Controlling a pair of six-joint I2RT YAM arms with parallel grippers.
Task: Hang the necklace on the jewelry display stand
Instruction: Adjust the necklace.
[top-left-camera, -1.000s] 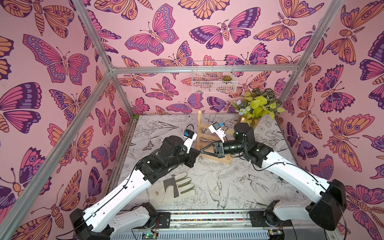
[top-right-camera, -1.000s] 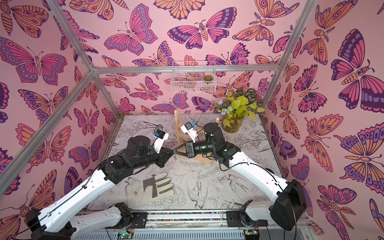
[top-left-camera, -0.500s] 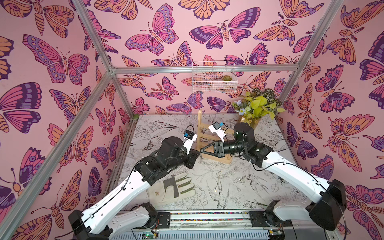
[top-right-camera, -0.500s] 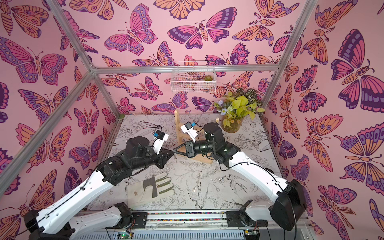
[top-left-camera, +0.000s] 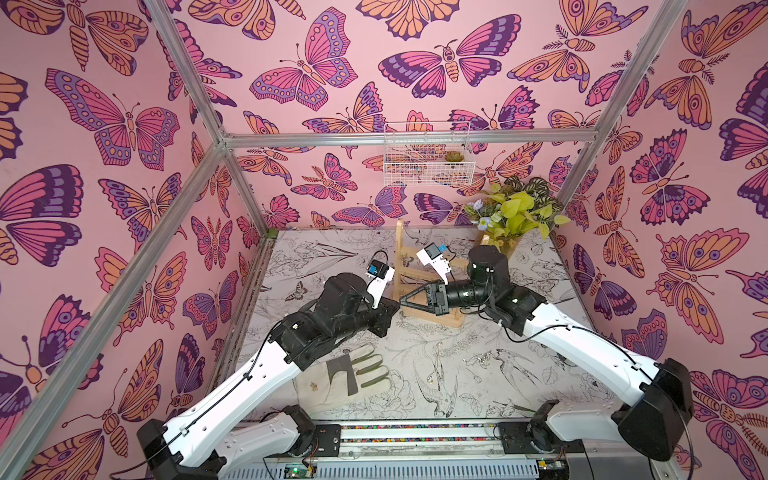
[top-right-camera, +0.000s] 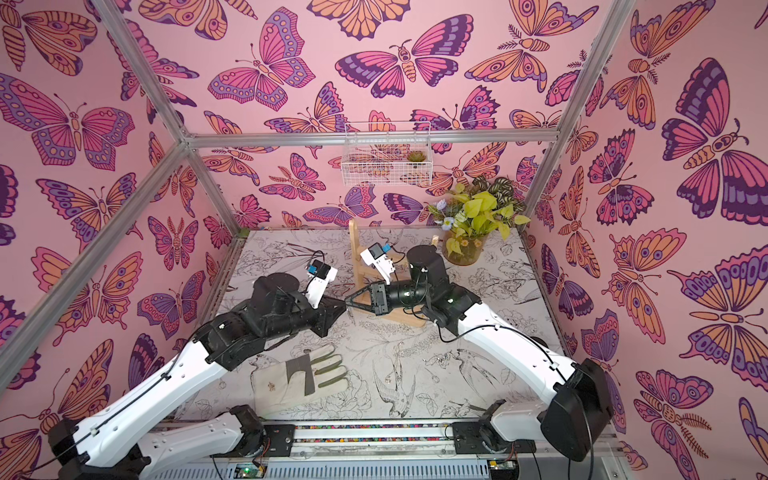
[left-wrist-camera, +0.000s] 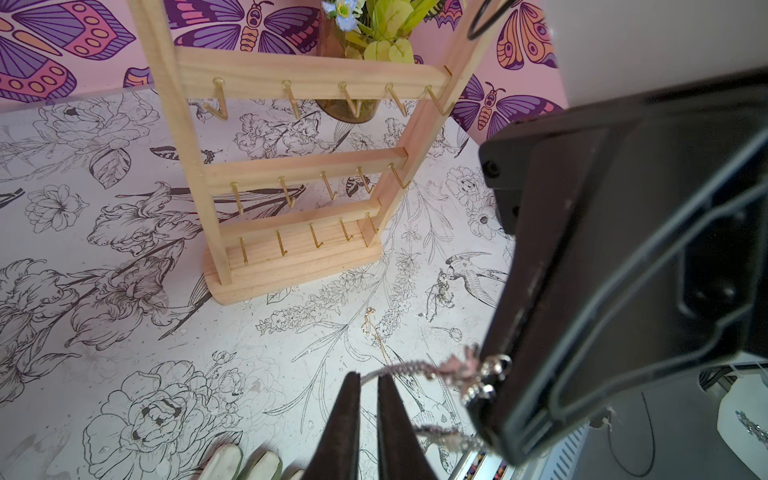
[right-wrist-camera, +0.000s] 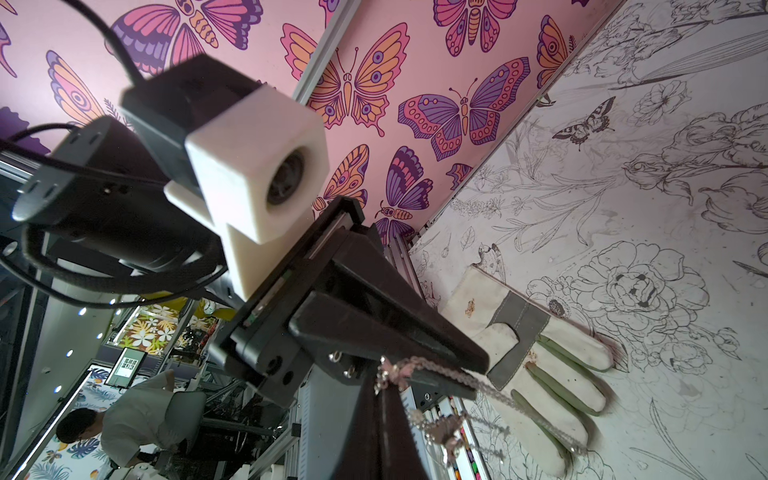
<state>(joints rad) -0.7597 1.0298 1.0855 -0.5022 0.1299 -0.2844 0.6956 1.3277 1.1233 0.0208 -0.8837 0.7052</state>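
Observation:
The necklace (left-wrist-camera: 415, 368), a silver chain with pink butterfly charms, hangs in the air between my two grippers. My right gripper (right-wrist-camera: 380, 384) is shut on it at a charm (right-wrist-camera: 390, 374). My left gripper (left-wrist-camera: 368, 376) faces it tip to tip, jaws drawn close with the chain pinched at their tips. The rest of the chain (right-wrist-camera: 540, 419) droops beyond them. In both top views the left gripper (top-left-camera: 395, 308) (top-right-camera: 341, 306) and right gripper (top-left-camera: 403, 300) (top-right-camera: 347, 300) meet just in front of the jewelry display stand (top-left-camera: 400, 249) (top-right-camera: 353, 249). All hooks on the stand (left-wrist-camera: 307, 166) are bare.
A white and grey work glove (top-left-camera: 353, 374) lies on the table near the left arm. Other small jewellery pieces (left-wrist-camera: 440, 291) and a thin gold chain (left-wrist-camera: 372, 324) lie on the table in front of the stand. A vase of plants (top-left-camera: 511, 216) stands at the back right, below a white wire basket (top-left-camera: 428, 160) on the wall.
The left jaws have closed a little on the chain. Both arms have stayed almost still, tips together in front of the stand.

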